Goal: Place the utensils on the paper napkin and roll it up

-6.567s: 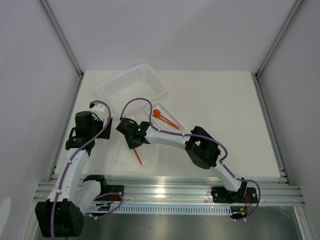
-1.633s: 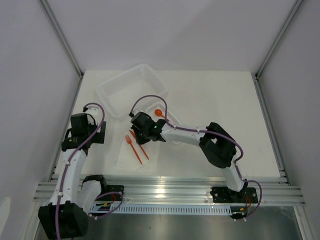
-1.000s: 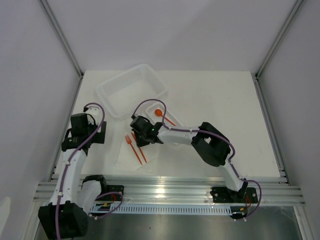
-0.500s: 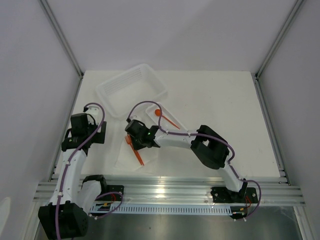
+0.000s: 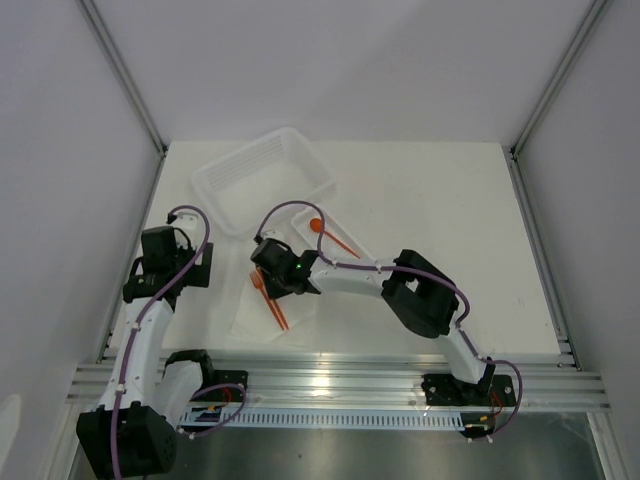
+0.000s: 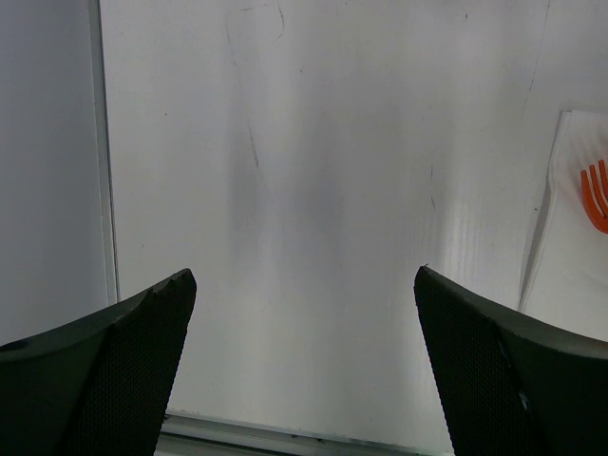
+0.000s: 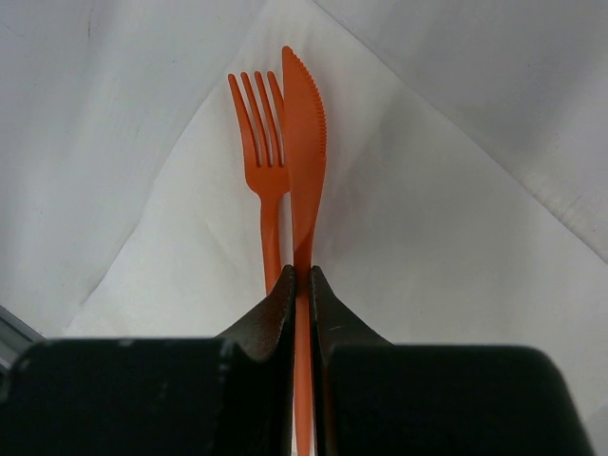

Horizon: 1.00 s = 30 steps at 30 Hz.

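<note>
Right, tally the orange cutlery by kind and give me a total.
fork: 1
knife: 1
spoon: 1
Total: 3

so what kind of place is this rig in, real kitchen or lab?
Looks like an enclosed lab test cell: bare white table, plain walls with aluminium frame posts, arms bolted to an extrusion rail. Only staged props: orange knife, fork, spoon in a white tray, napkin, plastic basket.
</note>
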Motion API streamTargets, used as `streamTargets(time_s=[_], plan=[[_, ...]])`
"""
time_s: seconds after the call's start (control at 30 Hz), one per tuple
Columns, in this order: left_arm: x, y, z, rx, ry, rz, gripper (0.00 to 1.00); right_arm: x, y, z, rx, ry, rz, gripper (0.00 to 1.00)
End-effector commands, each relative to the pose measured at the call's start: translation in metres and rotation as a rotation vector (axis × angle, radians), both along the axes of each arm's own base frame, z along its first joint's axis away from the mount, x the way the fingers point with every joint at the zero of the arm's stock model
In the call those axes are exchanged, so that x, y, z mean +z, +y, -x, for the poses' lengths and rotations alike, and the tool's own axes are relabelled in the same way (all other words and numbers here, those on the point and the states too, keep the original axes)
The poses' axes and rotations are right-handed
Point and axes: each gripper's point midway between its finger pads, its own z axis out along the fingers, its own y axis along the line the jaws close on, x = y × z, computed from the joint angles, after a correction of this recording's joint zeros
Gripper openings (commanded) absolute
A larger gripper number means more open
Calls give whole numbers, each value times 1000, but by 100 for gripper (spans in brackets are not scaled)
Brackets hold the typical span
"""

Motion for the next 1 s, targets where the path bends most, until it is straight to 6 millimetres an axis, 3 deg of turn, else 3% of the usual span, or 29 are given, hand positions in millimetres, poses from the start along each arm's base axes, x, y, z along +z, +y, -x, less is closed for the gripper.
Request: streamTargets(time_s=[0.0, 0.5, 0.63, 0.97], plan=[[4, 0, -4, 11, -25, 20, 100, 14, 6, -11, -23, -26, -34, 0], [4, 0, -4, 11, -26, 20, 99, -10, 7, -8, -4, 30, -15, 0], [4, 0, -4, 11, -26, 20, 100, -8, 8, -9, -4, 27, -17, 0], [4, 0, -4, 12, -25, 19, 99, 5, 9, -8, 15, 18, -35, 21]])
